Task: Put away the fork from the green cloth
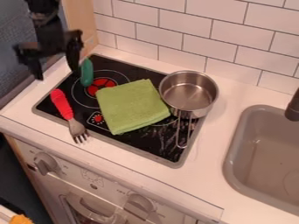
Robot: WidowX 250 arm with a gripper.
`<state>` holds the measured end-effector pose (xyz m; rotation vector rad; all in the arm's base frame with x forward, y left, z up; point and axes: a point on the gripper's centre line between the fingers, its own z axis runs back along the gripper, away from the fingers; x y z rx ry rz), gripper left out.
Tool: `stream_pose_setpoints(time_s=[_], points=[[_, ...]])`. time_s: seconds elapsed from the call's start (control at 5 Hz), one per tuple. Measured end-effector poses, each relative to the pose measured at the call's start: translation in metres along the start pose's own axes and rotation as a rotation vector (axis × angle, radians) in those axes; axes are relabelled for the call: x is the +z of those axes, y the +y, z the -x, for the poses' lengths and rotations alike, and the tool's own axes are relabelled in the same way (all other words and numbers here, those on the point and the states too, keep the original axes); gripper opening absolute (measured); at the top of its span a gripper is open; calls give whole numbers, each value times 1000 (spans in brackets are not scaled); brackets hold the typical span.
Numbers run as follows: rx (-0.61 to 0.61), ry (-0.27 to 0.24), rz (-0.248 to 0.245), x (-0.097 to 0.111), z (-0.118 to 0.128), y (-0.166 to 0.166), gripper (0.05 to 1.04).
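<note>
From where I stand, the gripper [57, 76] hangs beyond the upper left of the green cloth [131, 106], its two fingers spread wide with nothing between them. The red-handled fork [62, 105] lies left of the cloth and apart from it, prongs towards the front of the stove [175, 162], while the metal pot [188, 94] sits just right of the cloth. So the fork is already off the cloth, and I'd judge the task done, unless "away" means somewhere farther.
</note>
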<state>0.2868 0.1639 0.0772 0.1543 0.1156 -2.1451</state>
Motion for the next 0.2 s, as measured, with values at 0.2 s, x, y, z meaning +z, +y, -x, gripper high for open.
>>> stream_pose_setpoints(time_s=[0.2], points=[[-8,-4,2,0,-1,-1,1001]])
